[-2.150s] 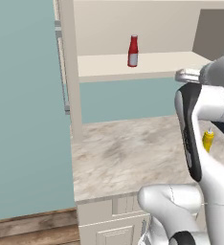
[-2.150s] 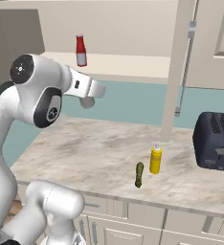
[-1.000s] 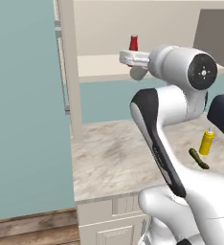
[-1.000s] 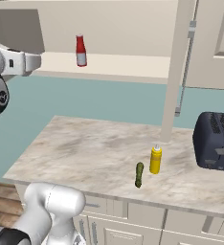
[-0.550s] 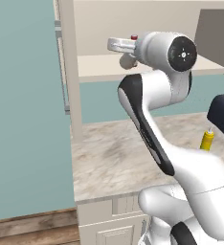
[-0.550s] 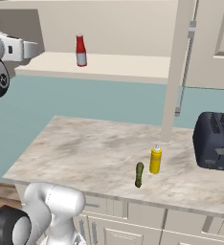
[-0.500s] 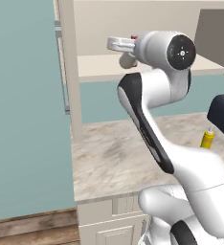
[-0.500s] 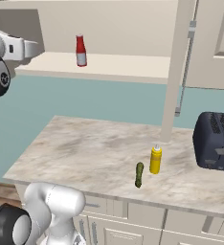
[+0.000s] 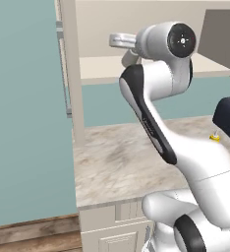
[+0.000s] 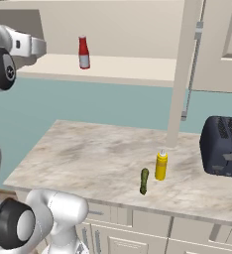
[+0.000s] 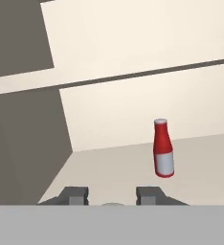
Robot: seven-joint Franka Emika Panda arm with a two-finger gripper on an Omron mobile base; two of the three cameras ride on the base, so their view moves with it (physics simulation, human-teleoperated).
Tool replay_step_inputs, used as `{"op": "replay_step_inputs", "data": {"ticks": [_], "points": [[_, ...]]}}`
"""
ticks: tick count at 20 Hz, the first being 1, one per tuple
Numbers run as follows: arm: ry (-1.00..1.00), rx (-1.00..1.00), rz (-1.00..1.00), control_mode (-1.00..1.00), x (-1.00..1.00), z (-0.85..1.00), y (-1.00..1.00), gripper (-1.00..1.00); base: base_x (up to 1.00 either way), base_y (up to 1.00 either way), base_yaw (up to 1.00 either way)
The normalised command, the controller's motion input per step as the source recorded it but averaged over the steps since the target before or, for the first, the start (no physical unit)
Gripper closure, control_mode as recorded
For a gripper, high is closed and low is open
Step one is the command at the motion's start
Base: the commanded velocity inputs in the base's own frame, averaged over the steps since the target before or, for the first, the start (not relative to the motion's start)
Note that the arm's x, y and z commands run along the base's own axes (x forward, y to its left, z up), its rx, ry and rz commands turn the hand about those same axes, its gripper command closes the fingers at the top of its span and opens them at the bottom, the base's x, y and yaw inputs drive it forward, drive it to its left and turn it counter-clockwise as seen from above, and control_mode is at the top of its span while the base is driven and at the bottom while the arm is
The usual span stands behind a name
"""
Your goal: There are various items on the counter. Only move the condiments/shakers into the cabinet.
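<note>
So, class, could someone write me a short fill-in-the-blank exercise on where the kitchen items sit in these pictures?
1. The small red bottle stands upright on the cabinet's ____.
2. On the counter, the dark green vegetable lies just beside the ____ squeeze bottle.
3. The dark appliance at the counter's right end is a ____.

Missing words: shelf; yellow; toaster
</note>
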Motion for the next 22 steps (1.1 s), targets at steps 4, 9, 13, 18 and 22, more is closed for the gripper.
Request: {"op": "replay_step_inputs", "data": {"ticks": [4, 9, 13, 18, 22], "points": [[0.0, 0.0, 0.0, -1.0, 0.17, -0.01, 0.0, 1.0, 0.0, 0.0, 0.0], [0.0, -0.02, 0.0, -1.0, 0.07, -0.06, 0.0, 1.0, 0.0, 0.0, 0.0], [0.0, -0.1, -0.03, -1.0, 0.0, -0.1, 0.0, 1.0, 0.0, 0.0, 0.0], [0.01, -0.08, -0.03, -1.0, 0.0, -0.02, 0.01, 1.0, 0.0, 0.0, 0.0], [0.04, -0.05, 0.0, -1.0, 0.17, -0.06, 0.0, 1.0, 0.0, 0.0, 0.0]]}}
